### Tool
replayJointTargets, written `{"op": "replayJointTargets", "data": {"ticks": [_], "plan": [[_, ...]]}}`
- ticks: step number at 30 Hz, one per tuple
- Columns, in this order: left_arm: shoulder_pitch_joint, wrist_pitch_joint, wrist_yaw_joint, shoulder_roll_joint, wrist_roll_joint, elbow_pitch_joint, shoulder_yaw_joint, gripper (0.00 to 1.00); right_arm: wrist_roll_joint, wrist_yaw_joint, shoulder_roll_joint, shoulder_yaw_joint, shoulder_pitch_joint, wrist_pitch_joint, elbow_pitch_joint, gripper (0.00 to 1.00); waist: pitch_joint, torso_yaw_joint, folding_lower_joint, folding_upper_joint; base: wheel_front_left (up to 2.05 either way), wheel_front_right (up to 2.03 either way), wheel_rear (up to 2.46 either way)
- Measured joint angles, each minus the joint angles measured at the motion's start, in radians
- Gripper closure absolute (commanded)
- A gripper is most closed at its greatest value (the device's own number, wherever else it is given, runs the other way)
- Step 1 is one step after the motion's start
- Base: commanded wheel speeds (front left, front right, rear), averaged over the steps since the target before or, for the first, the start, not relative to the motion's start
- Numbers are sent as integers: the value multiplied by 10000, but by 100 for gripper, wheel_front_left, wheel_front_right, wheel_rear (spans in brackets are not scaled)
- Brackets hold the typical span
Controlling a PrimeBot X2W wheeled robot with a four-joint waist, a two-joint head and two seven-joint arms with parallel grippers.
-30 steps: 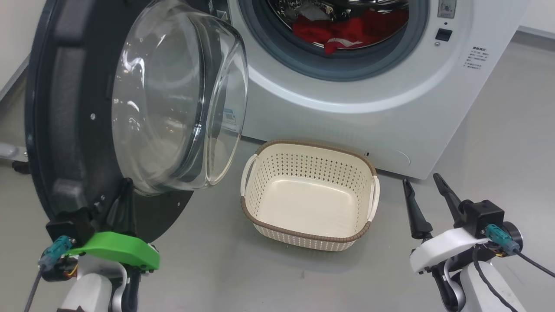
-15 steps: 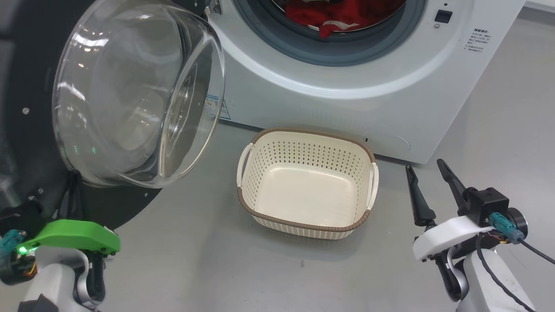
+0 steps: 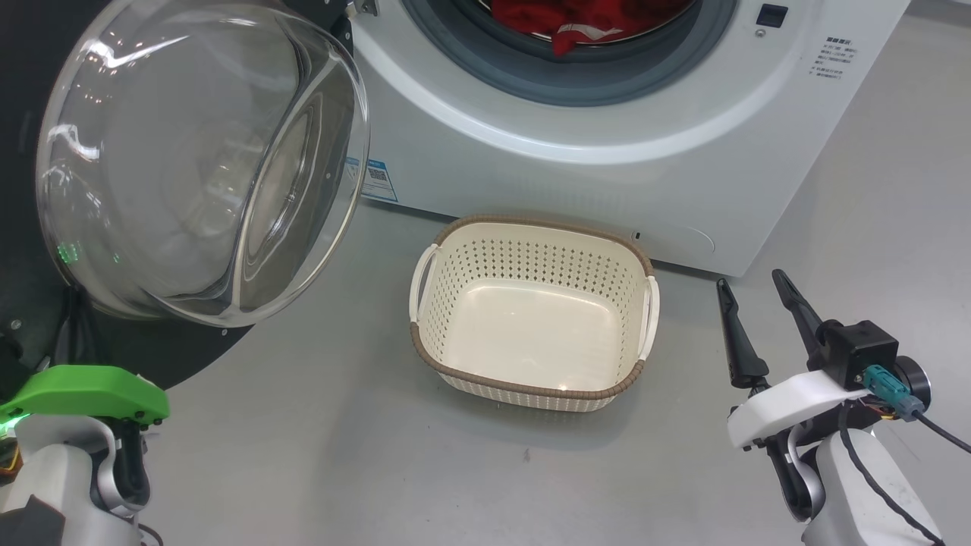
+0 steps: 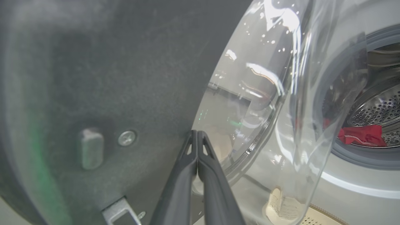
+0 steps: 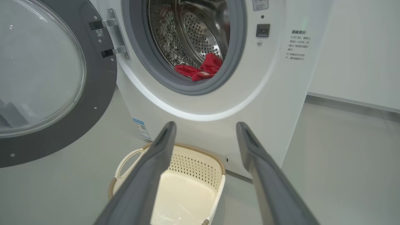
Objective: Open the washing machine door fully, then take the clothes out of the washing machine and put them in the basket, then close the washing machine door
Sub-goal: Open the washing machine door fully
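The washing machine door [image 5: 100, 87] stood swung wide, the red clothes [image 3: 592, 15] lying in the drum [image 5: 193, 28].

The left gripper [image 4: 197, 137], fingers pinched together on nothing, reached up at the door's dark inner face, low beside its glass bowl [image 3: 197, 167]. The right gripper [image 3: 749, 277] hovered low at the right with fingers spread apart, just right of the basket [image 3: 531, 225], which sat on the floor [image 3: 341, 455] before the washing machine [image 3: 576, 174].

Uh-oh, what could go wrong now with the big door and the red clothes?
The shut left gripper points at the washing machine door right beside its glass bowl; it might slip and scrape the glass. The red clothes lie behind the grey rubber ring, so they might snag there, or the open right gripper might drop them beside the basket.
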Motion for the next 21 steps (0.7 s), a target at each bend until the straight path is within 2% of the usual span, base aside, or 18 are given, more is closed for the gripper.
{"op": "replayJointTargets", "data": {"ticks": [14, 21], "plan": [[9, -17, -4, -125, 253, 79, 31, 100, -12, 12, 17, -33, -110, 0, 29, 0, -75, -55, 0, 0, 0, 0, 0], [503, -17, -6, -192, 616, -617, 48, 100, -12, 40, 59, 56, -108, 0, 81, 0, -269, -224, 0, 0, 0, 0, 0]]}}
